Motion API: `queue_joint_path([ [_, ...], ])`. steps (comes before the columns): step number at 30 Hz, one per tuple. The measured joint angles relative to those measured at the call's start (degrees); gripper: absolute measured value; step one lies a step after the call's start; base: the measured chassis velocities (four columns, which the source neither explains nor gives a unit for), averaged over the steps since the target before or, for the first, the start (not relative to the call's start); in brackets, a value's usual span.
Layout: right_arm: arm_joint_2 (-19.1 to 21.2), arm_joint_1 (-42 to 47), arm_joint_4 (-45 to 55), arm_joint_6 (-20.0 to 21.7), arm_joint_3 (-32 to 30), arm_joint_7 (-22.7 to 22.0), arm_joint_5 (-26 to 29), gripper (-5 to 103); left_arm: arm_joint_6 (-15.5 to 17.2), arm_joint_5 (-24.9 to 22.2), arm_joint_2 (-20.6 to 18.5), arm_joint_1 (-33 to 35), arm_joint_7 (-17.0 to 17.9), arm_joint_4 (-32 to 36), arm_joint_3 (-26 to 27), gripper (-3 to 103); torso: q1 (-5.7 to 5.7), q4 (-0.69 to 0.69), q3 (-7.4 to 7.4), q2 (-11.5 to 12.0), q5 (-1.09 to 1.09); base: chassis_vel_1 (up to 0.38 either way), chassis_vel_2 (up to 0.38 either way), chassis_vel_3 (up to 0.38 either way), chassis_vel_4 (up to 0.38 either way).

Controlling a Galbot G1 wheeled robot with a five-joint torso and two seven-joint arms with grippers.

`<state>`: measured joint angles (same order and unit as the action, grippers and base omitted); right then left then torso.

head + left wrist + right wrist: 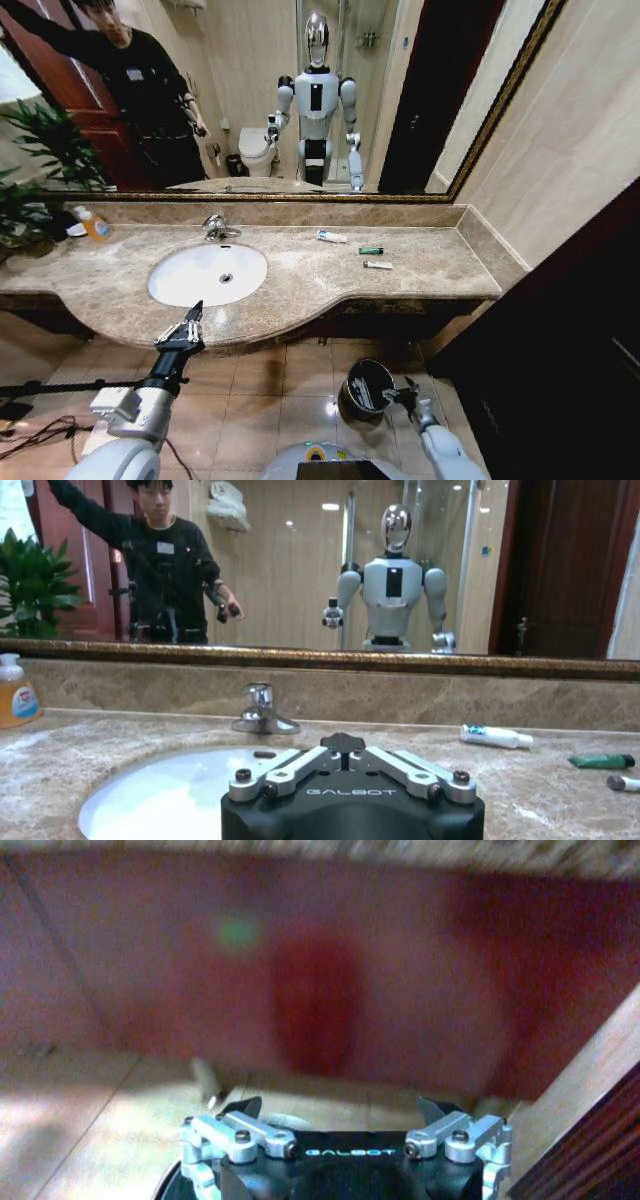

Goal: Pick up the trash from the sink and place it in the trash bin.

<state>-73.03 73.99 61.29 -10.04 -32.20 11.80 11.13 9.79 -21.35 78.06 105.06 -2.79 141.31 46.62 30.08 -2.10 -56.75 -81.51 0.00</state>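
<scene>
The white oval sink (185, 285) sits in the marble counter with its chrome tap (215, 228) behind it. Trash lies on the counter to the sink's right: a white-and-blue tube (332, 237), a green packet (371, 250) and another small tube (378, 265). My left gripper (194, 318) is shut and empty, hovering at the counter's front edge just before the sink (150, 795). The dark trash bin (352, 400) stands on the floor below, with pale bits inside. My right gripper (402, 394) is open beside the bin's rim, and nothing lies between its fingers (240, 1108).
An orange-yellow soap bottle (95, 224) stands at the counter's far left next to a plant (40, 160). A large mirror runs above the backsplash. A dark cabinet (560, 350) rises on the right. Tiled floor lies open around the bin.
</scene>
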Motion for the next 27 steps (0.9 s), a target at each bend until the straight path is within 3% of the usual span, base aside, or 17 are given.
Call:
queue_joint_path([
  [8, 3.7, 1.4, 12.3, 4.2, -3.0, -2.4, 7.5, 100, 0.0, 0.0, 0.0, 0.0, 0.0, 0.0, 0.0, 0, 0.0, -0.01, 0.0, 0.0, 0.0, 0.0, 0.0, 0.0, 0.0],
  [17, 5.6, 5.1, 27.2, 6.0, -9.1, -3.0, 9.3, 100, 0.0, 0.0, 0.0, 0.0, 0.0, 0.0, 0.0, 0, 0.0, 0.0, 0.0, 0.0, -0.01, 0.0, 0.0, 0.0, 0.0],
  [27, 7.4, 5.1, 43.2, 16.2, -15.3, 4.4, 13.3, 100, 0.0, 0.0, 0.0, 0.0, 0.0, 0.0, 0.0, 0, 0.0, 0.0, 0.0, 0.0, -0.01, 0.0, 0.0, 0.0, 0.0],
])
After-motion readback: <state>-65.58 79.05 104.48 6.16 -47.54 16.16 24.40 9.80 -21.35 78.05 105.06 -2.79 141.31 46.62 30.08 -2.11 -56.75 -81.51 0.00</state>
